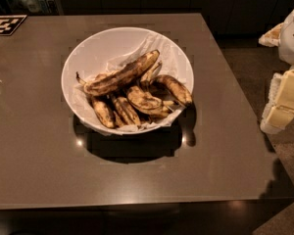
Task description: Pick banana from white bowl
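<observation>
The white bowl [99,40] stands near the middle of a brown table [39,151], lined with crumpled white paper. The banana [122,74], the longest one, dull yellow with dark streaks, lies diagonally on top of the pile, its thin stem toward the bowl's left side. Several shorter bananas [145,101] lie under and around it. My gripper [283,102], cream and white, hangs at the frame's right edge, off the table's right side and well right of the bowl, holding nothing that I can see.
A black-and-white marker tag [6,24] lies at the table's far left corner. The table's right edge [245,111] borders a speckled floor [250,67]. Dark cabinets run behind the table.
</observation>
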You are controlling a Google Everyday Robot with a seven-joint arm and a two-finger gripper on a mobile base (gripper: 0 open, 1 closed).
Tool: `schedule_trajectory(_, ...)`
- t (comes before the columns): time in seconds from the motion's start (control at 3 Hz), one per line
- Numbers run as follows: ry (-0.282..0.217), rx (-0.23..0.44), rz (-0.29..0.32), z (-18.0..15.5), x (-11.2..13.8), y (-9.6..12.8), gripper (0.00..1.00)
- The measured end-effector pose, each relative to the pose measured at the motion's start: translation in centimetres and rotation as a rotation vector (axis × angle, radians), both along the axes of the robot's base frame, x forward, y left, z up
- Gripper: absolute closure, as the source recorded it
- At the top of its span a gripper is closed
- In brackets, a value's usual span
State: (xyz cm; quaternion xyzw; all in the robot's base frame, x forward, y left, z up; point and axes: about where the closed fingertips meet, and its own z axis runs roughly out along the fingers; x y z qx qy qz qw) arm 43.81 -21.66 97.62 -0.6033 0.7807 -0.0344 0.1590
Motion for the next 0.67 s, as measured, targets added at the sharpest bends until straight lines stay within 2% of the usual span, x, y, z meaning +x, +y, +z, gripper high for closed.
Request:
schedule_trajectory(0.33,0.0,0.0,0.0,0.0,0.0,0.0,0.0)
schedule_trajectory(0.67,-0.006,-0.033,0.008,0.53,-0.26,0.88,0.0)
